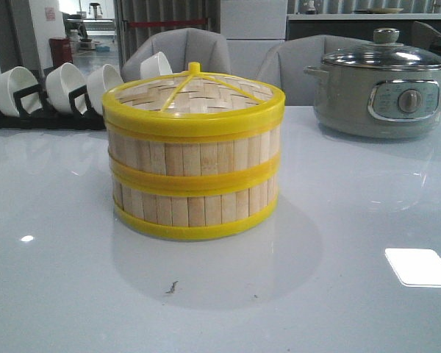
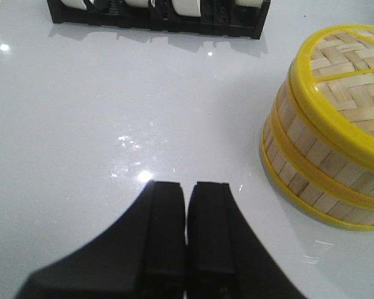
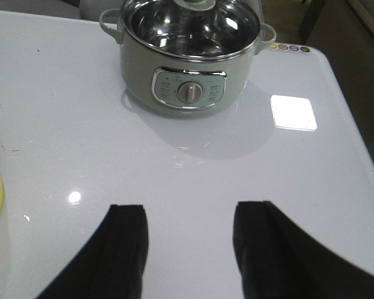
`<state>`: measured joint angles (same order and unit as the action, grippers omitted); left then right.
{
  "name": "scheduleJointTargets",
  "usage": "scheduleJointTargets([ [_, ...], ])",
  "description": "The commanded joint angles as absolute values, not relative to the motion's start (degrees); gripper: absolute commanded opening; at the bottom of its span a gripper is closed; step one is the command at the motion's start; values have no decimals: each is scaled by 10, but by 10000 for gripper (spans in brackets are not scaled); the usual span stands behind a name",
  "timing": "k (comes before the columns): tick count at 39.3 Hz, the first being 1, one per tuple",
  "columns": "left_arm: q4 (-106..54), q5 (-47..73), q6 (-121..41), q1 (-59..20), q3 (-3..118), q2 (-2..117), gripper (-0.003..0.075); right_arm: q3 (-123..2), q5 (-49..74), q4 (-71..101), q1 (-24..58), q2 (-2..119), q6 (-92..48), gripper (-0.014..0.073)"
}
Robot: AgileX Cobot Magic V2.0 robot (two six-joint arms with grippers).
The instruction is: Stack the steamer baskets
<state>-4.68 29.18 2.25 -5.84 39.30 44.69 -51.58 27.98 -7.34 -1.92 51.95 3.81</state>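
Toward the far left edge of the bench (image 1: pixel 59 294), white bowls (image 1: pixel 66 87) are held on edge in a black rack (image 1: pixel 29 110). The left hand (image 2: pixel 187 193) is seen above bare bench surface with its fingers (image 2: pixel 165 230) pressed together, nothing between them. Near the middle of the bench, the two steamer baskets (image 1: pixel 195 184) are stacked one on the other, capped by the woven lid (image 1: pixel 194 94). The right hand (image 3: pixel 190 230) is held with its fingers (image 3: pixel 128 249) spread apart, empty, over bare bench. Toward the far right corner, a grey-green electric pot (image 1: pixel 386 92) is set under a glass lid (image 1: pixel 386 55).
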Motion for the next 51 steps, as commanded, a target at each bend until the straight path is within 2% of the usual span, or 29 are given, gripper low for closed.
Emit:
scheduleJointTargets([
  [1, -50, 249, 26, -62, 408, 445, 85, -469, 181, -74, -32, 462, 36, 423],
  [13, -50, 249, 26, -62, 408, 445, 85, -283, 84, -71, -37, 331, 36, 423],
  [28, -50, 249, 26, -62, 408, 445, 85, -181, 50, -71, -37, 283, 36, 419],
  [32, -50, 249, 26, -62, 408, 445, 85, -181, 36, -71, -37, 283, 36, 339],
  [34, -50, 249, 26, -62, 408, 445, 85, -181, 30, -71, -37, 283, 36, 254],
  [37, -50, 249, 26, -62, 408, 445, 85, -181, 26, -71, -37, 283, 36, 42],
  [40, -50, 249, 26, -62, 408, 445, 85, -181, 17, -71, -37, 283, 38, 78],
  [43, -50, 249, 26, -62, 408, 445, 85, -181, 15, -71, -37, 283, 38, 48],
  [51, -50, 249, 26, -62, 408, 445, 85, -181, 53, -70, -36, 283, 38, 48],
])
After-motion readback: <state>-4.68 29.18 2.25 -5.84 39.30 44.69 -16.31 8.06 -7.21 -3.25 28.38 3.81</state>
